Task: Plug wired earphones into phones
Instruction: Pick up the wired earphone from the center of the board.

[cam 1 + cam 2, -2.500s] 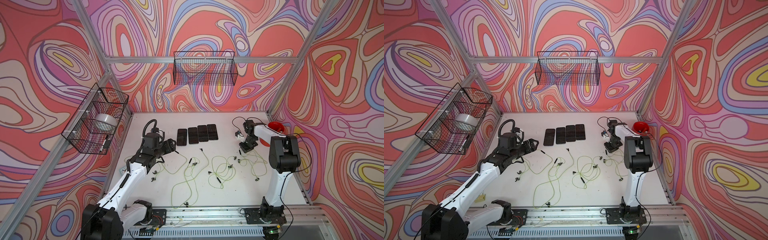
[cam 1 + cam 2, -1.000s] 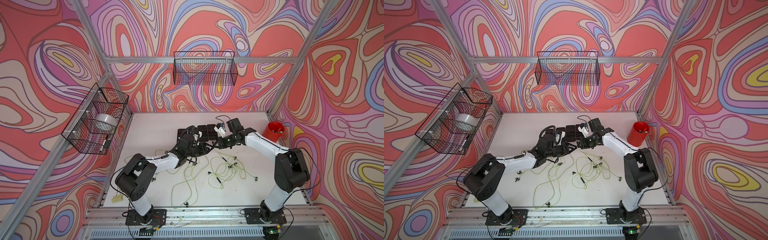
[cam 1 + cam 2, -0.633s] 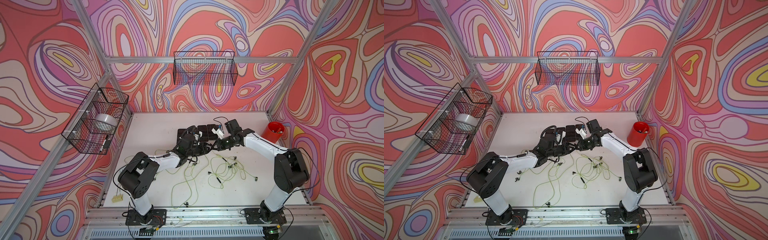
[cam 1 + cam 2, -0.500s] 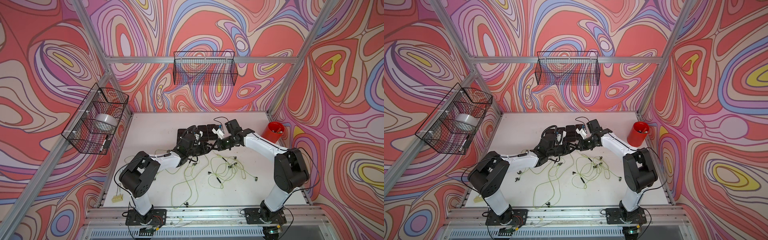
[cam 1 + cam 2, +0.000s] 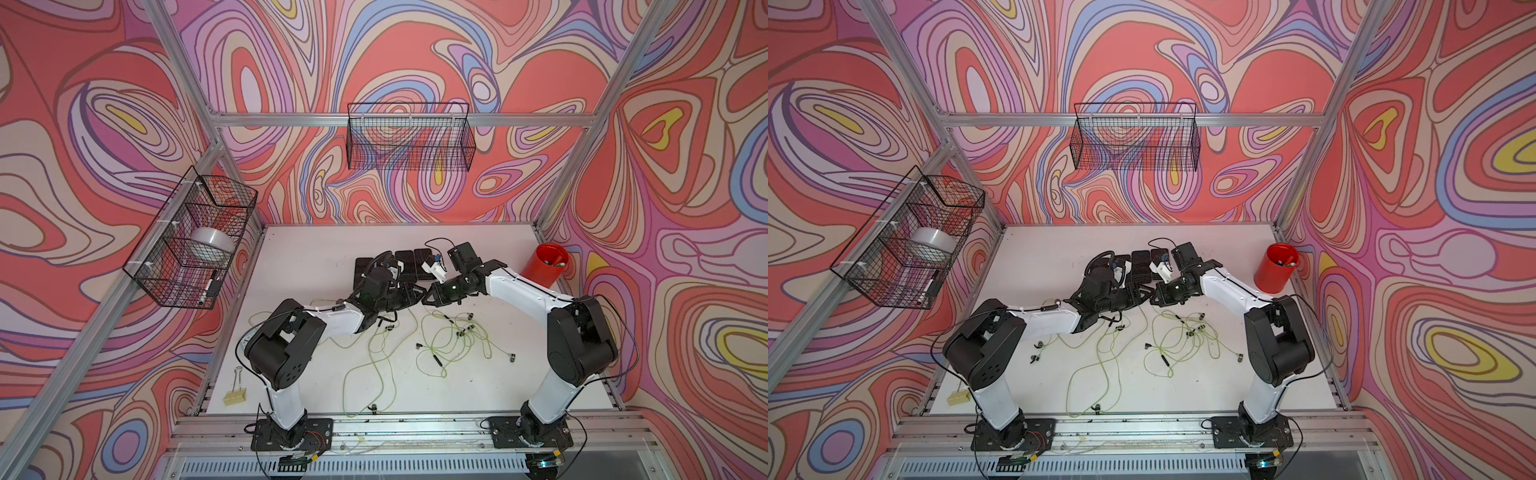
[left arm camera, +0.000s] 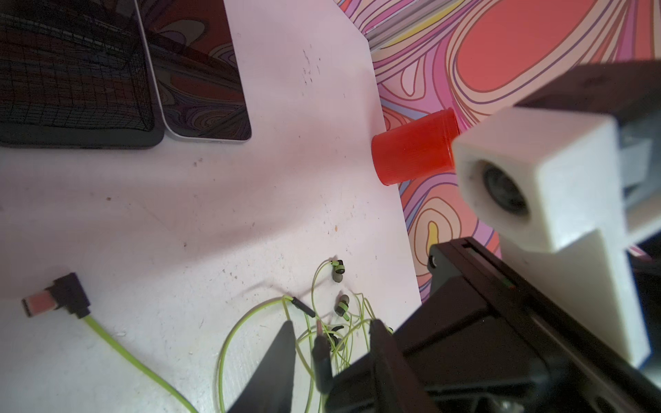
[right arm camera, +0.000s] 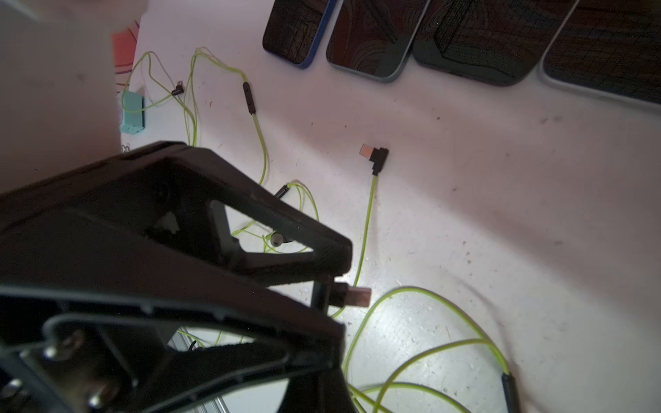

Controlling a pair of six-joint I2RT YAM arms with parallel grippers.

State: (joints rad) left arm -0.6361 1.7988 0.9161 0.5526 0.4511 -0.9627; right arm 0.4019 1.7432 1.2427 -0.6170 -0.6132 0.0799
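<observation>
My two grippers meet tip to tip in front of the phones, whose row the arms partly hide in both top views. My right gripper is shut on a dark earphone plug. That plug stands between the fingers of my left gripper, which is open with a gap on each side. A second plug lies loose on the table near the phones. Yellow-green earphones lie tangled in front of both arms.
A red cup stands at the table's right edge. Wire baskets hang on the back wall and the left wall. A binder clip lies front left. More cable loops spread toward the front rail.
Both arms have swung in from the sides of the table to the middle. Over the last second they have only crept closer, the left jaws now around the right's plug.
</observation>
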